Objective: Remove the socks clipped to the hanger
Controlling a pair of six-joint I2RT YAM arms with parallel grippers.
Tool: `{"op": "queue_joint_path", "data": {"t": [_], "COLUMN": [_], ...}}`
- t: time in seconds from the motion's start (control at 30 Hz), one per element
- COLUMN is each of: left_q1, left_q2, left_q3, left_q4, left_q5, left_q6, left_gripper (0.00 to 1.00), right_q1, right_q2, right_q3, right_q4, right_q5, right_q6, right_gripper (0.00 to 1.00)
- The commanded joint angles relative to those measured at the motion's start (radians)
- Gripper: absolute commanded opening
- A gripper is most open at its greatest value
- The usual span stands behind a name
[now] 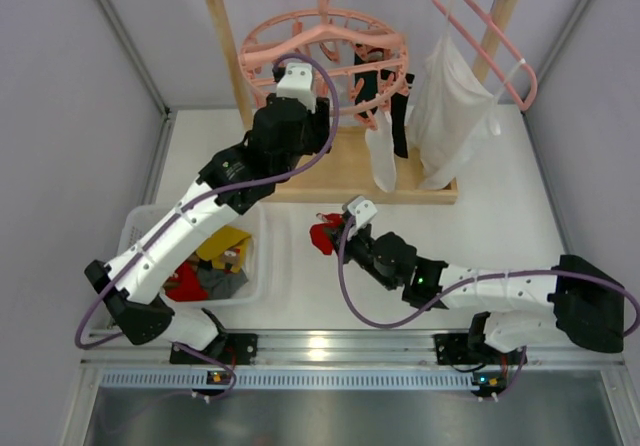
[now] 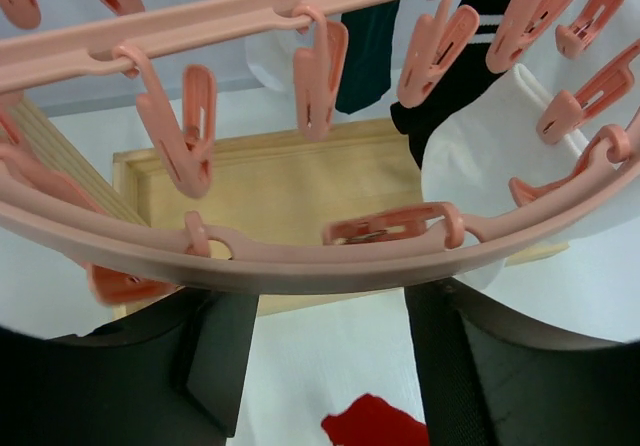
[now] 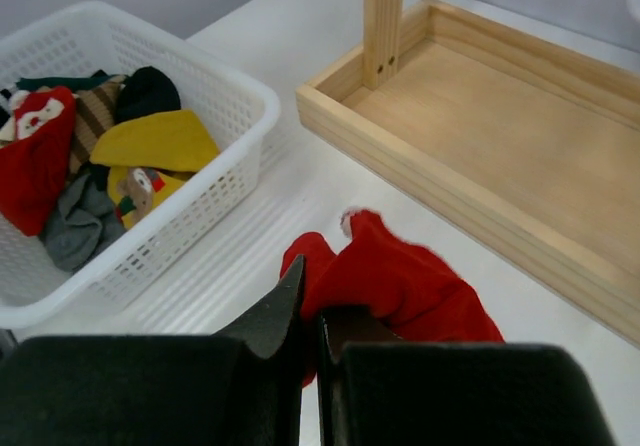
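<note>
The round pink hanger [image 1: 322, 51] hangs from the wooden rail. A white sock [image 1: 382, 158], a black sock [image 1: 400, 116] and a dark sock [image 1: 368, 86] are clipped to it. In the left wrist view its ring [image 2: 300, 256] crosses close in front, with a dark teal sock [image 2: 368, 56], a black striped sock [image 2: 460, 76] and a white sock [image 2: 490, 156] behind. My left gripper [image 1: 322, 116] [image 2: 330, 336] is open and empty just under the ring. My right gripper [image 1: 338, 234] [image 3: 312, 316] is shut on a red sock [image 1: 322, 236] [image 3: 400, 286] low over the table.
A white basket [image 1: 258, 256] [image 3: 230, 96] at the left holds several socks. The rack's wooden base tray [image 1: 340, 171] [image 3: 480, 136] lies under the hanger. A large white garment [image 1: 445, 106] hangs on a pink triangular hanger [image 1: 505, 51] at the right.
</note>
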Motion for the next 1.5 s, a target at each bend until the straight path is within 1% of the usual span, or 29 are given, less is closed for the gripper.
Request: {"op": "queue_joint_path", "data": {"t": [0.0, 0.03, 0.1, 0.2, 0.23, 0.27, 0.33, 0.37, 0.5, 0.53, 0.63, 0.67, 0.73, 0.77, 0.9, 0.93, 0.97, 1.0, 1.03, 1.1, 1.13, 1.2, 1.27, 1.3, 1.33, 1.37, 1.4, 1.43, 1.47], "left_q1": [0.006, 0.004, 0.006, 0.004, 0.004, 0.004, 0.004, 0.004, 0.004, 0.004, 0.004, 0.004, 0.004, 0.004, 0.004, 0.004, 0.004, 0.004, 0.004, 0.004, 0.004, 0.004, 0.004, 0.004, 0.004, 0.004, 0.004, 0.004, 0.004], "left_q2": [-0.074, -0.083, -0.116, -0.180, -0.221, -0.247, -0.298, -0.351, -0.493, -0.552, -0.660, -0.686, -0.758, -0.780, -0.858, -0.879, -0.890, -0.899, -0.916, -0.939, -0.947, -0.964, -0.990, -1.004, -1.010, -1.016, -1.021, -1.031, -1.036], "left_q3": [-0.006, -0.013, -0.027, -0.067, -0.093, -0.110, -0.154, -0.168, -0.240, -0.274, -0.343, -0.360, -0.407, -0.420, -0.460, -0.469, -0.472, -0.477, -0.481, -0.487, -0.487, -0.492, -0.500, -0.513, -0.520, -0.529, -0.555, -0.572, -0.592], "left_q4": [0.072, 0.071, 0.072, 0.069, 0.068, 0.068, 0.068, 0.066, 0.068, 0.066, 0.066, 0.065, 0.065, 0.063, 0.031, 0.011, 0.002, -0.007, -0.021, -0.036, -0.055, -0.064, -0.075, -0.076, -0.078, -0.081, -0.084, -0.084, -0.082], "left_q5": [0.035, 0.039, 0.049, 0.101, 0.116, 0.127, 0.159, 0.162, 0.144, 0.118, 0.083, 0.048, 0.015, -0.018, -0.083, -0.094, -0.103, -0.120, -0.126, -0.140, -0.146, -0.167, -0.177, -0.178, -0.174, -0.172, -0.168, -0.166, -0.164], "left_q6": [-0.008, -0.010, -0.016, -0.013, -0.011, -0.011, -0.008, -0.008, -0.022, -0.028, -0.039, -0.043, -0.045, -0.045, -0.045, -0.045, -0.045, -0.045, -0.045, -0.045, -0.043, -0.040, -0.039, -0.037, -0.036, -0.034, -0.033, -0.028, -0.024], "left_gripper": [0.63, 0.69, 0.75, 0.85, 0.95, 0.98, 0.98, 0.98, 0.98, 0.98, 0.98, 0.98, 0.98, 0.98, 0.98, 0.98, 0.98, 0.98, 0.98, 0.98, 0.98, 0.98, 0.98, 0.98, 0.98, 0.98, 0.98, 0.98, 0.98], "right_q1": [0.019, 0.017, 0.019, 0.019, 0.019, 0.019, 0.019, 0.019, 0.019, 0.019, 0.020, 0.020, 0.022, 0.028, 0.042, 0.043, 0.045, 0.045, 0.045, 0.046, 0.045, 0.043, 0.033, 0.025, 0.017, -0.004, -0.018, -0.029, -0.055], "right_q2": [-0.074, -0.080, -0.091, -0.095, -0.091, -0.080, -0.060, -0.050, 0.059, 0.082, 0.190, 0.248, 0.314, 0.378, 0.533, 0.561, 0.604, 0.622, 0.635, 0.639, 0.627, 0.569, 0.480, 0.445, 0.410, 0.329, 0.282, 0.235, 0.133], "right_q3": [-0.003, 0.006, 0.023, 0.058, 0.081, 0.098, 0.150, 0.167, 0.286, 0.308, 0.402, 0.428, 0.524, 0.561, 0.792, 0.829, 0.862, 0.915, 0.937, 0.957, 0.945, 0.865, 0.792, 0.703, 0.658, 0.609, 0.504, 0.451, 0.354], "right_q4": [-0.037, -0.054, -0.103, -0.142, -0.151, -0.165, -0.195, -0.200, -0.205, -0.202, -0.185, -0.176, -0.175, -0.180, -0.266, -0.286, -0.306, -0.338, -0.358, -0.387, -0.384, -0.361, -0.324, -0.314, -0.306, -0.300, -0.294, -0.292, -0.295], "right_q5": [-0.108, -0.146, -0.180, -0.281, -0.340, -0.374, -0.445, -0.474, -0.554, -0.579, -0.641, -0.658, -0.692, -0.694, -0.698, -0.706, -0.708, -0.703, -0.683, -0.656, -0.642, -0.593, -0.562, -0.527, -0.507, -0.485, -0.467, -0.411, -0.380], "right_q6": [-0.040, -0.046, -0.061, -0.090, -0.098, -0.112, -0.116, -0.116, -0.152, -0.153, -0.144, -0.137, -0.133, -0.132, -0.132, -0.132, -0.138, -0.139, -0.146, -0.159, -0.161, -0.164, -0.156, -0.149, -0.132, -0.106, -0.089, -0.078, -0.066], "right_gripper": [0.00, 0.00, 0.00, 0.01, 0.01, 0.02, 0.02, 0.02, 0.02, 0.03, 0.03, 0.03, 0.03, 0.03, 0.06, 0.12, 0.21, 0.35, 0.56, 0.67, 0.70, 0.76, 0.77, 0.79, 0.80, 0.80, 0.82, 0.82, 0.83]}}
